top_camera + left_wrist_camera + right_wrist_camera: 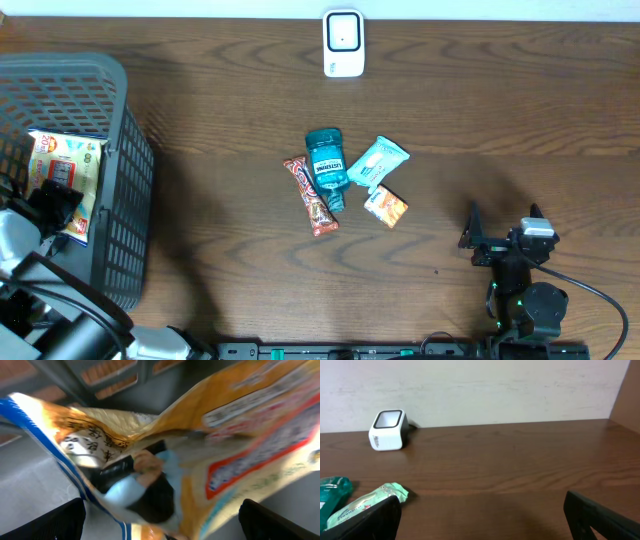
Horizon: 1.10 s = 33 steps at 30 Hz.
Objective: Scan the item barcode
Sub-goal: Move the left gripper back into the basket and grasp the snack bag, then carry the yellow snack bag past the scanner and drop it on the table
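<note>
1. At the left edge of the counter [220,120] stood a grey basket [132,205], and a yellow snack bag [65,175] lay inside it.
2. The left gripper [161,504] hung in the basket directly over that bag, its fingers spread wide and pinching nothing. The wrist view was filled by blurred wrapper.
3. I judged the step in hand to be taking hold of an item for scanning, and the bag was the one within reach. A good grasp would have closed on a flat edge of the wrapper, not the puffy middle, and left the printed panel uncovered. No barcode could be made out in the blur.
4. The lift would have had to clear the basket wall before any move sideways.
5. Near the middle of the counter lay a candy bar [311,197] touching a teal mouthwash bottle [327,165]. A teal packet [378,162] and a small orange packet [386,206] lay just beside them.
6. The white scanner [343,43] sat at the far edge, well apart from the basket. The code should have faced its window squarely and been held steady.
7. Near the front right corner, the right gripper [505,228] hovered empty with its fingers spread.
</note>
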### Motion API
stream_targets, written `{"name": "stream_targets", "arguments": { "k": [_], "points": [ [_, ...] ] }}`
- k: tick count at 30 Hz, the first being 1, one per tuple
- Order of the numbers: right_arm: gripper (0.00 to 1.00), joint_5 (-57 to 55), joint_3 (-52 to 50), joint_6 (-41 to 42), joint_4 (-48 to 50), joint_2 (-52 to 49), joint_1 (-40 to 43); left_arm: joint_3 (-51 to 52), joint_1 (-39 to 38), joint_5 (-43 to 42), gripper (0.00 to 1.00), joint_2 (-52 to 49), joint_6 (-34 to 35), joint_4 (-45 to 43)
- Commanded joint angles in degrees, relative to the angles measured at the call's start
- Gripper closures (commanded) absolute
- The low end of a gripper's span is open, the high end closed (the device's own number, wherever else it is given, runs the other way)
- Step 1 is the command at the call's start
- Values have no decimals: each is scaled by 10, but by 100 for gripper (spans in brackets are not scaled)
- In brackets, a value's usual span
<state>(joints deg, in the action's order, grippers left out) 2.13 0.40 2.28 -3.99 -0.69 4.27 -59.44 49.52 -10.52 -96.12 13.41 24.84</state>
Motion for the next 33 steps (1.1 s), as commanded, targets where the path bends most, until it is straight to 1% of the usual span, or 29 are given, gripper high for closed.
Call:
{"name": "stream_targets", "arguments": {
  "k": [1,9,10,11,12,13,14,17,18,22,24,28,31,33],
  "points": [
    [1,-1,-1,-9,-2,3,2,3,3,11,2,-16,-21,-14],
    [1,-1,-1,-9,-2,3,2,3,3,11,2,-65,-22,-57],
    [1,-1,-1,-8,-2,3,2,3,3,10,4,-73,-22,-57],
    [1,-1,-1,-8,-2,3,2,3,3,9,14,-78,-22,-57],
    [1,-1,-1,-9,-2,3,2,3,3,3,28,-85,-22,-57],
    [1,-1,-1,-8,-2,3,2,3,3,-12,49,-90,-22,-59],
    [1,-1,-1,-8,-2,3,2,3,3,-22,64,-91,-22,-61],
    [1,-1,-1,-8,-2,3,2,-1,3,-73,88,-82,-22,-67],
    [1,-1,-1,-8,-2,3,2,-5,3,-91,92,-77,-18,-67],
    [1,-1,-1,-9,-2,3,2,-27,3,-168,93,-33,12,-68],
    [1,-1,-1,-8,-2,3,2,-36,3,-186,93,2,28,-68],
    [1,-1,-1,-9,-2,3,2,-45,3,-188,93,100,56,-72],
    [1,-1,-1,-8,-2,3,2,-45,3,-188,93,182,77,-90],
    [1,-1,-1,-9,-2,3,2,-45,3,-183,93,238,114,-115]
  ]
}}
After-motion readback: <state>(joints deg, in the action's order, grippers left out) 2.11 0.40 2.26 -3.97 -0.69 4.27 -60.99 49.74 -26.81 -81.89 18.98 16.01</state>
